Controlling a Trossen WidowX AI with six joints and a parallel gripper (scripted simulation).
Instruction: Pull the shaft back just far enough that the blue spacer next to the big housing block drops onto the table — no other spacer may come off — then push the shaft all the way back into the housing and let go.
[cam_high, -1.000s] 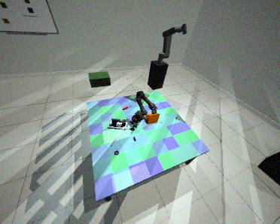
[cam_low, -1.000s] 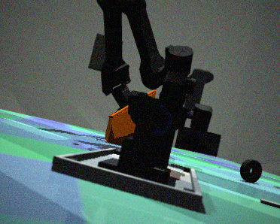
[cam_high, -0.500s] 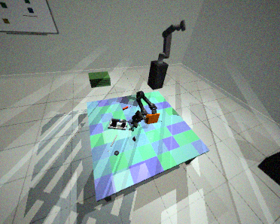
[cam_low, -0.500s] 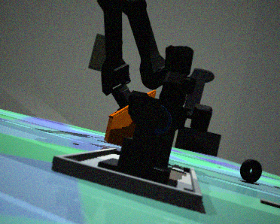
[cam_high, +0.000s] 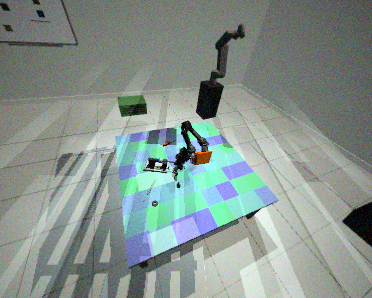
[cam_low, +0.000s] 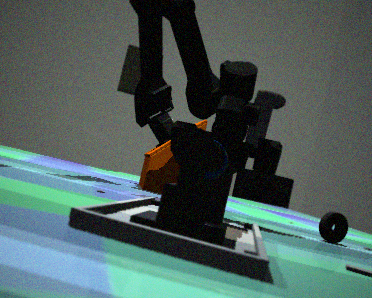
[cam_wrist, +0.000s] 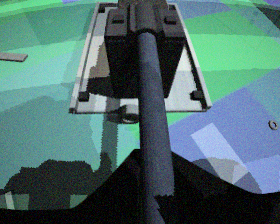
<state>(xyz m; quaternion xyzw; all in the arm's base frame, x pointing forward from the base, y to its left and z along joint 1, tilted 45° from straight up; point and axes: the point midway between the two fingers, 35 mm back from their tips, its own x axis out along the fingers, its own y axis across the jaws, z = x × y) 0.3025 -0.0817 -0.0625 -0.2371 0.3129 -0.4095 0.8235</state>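
Note:
The dark housing block (cam_wrist: 175, 55) (cam_high: 159, 163) (cam_low: 192, 210) stands on a pale tray (cam_wrist: 175, 108) (cam_low: 150, 241) with a raised rim. A dark blue-grey shaft (cam_wrist: 152, 85) runs from the housing's upper part toward my gripper (cam_wrist: 149, 155) (cam_high: 178, 162), which is shut on it. No separate spacer is distinguishable on the bare stretch between housing and fingers. A small greyish ring (cam_wrist: 130, 114) lies at the tray's near edge, beside and below the shaft; its colour is unclear. In the exterior view a faint blue curved edge (cam_low: 223, 155) shows by the dark shapes above the housing.
Another ring (cam_high: 154, 203) (cam_low: 333, 227) is on the table, apart from the tray. A small ring (cam_wrist: 273, 125) shows at the wrist view's right and a flat bar (cam_wrist: 14, 57) at its left. An orange panel (cam_high: 202, 157) (cam_low: 160, 162) stands by the arm. A red item (cam_high: 166, 144) lies behind the tray.

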